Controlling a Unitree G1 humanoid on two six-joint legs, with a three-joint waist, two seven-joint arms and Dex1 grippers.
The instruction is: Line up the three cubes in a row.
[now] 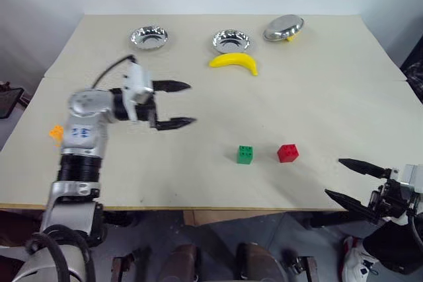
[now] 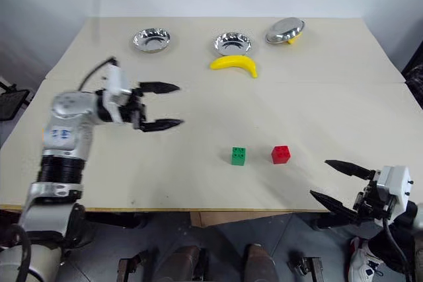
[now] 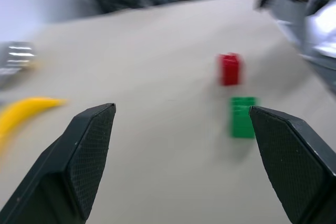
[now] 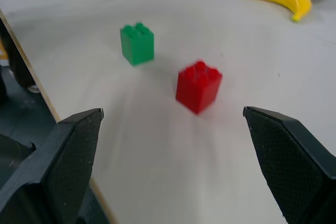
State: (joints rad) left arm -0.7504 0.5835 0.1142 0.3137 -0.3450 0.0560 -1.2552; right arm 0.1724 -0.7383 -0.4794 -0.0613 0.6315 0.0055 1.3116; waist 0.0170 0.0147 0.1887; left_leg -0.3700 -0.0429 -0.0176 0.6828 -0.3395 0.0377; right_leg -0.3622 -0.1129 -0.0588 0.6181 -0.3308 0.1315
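Note:
A green cube [image 1: 245, 154] and a red cube [image 1: 287, 153] stand side by side, a small gap between them, near the table's front edge right of the middle. An orange cube [image 1: 56, 132] peeks out beside my left forearm at the table's left edge. My left gripper [image 1: 192, 104] hovers open and empty over the table, left of the green cube and pointing toward the right. Over the front right part of the table, my right gripper [image 1: 334, 177] is open and empty, pointing toward the red cube [image 4: 198, 86].
A yellow banana [image 1: 234, 63] lies at the back middle. Behind it are two upright metal bowls [image 1: 149, 36] [image 1: 231, 40], and a third bowl [image 1: 284, 28] leans tilted on a small yellow thing. The table edge [image 1: 198, 208] runs along the front.

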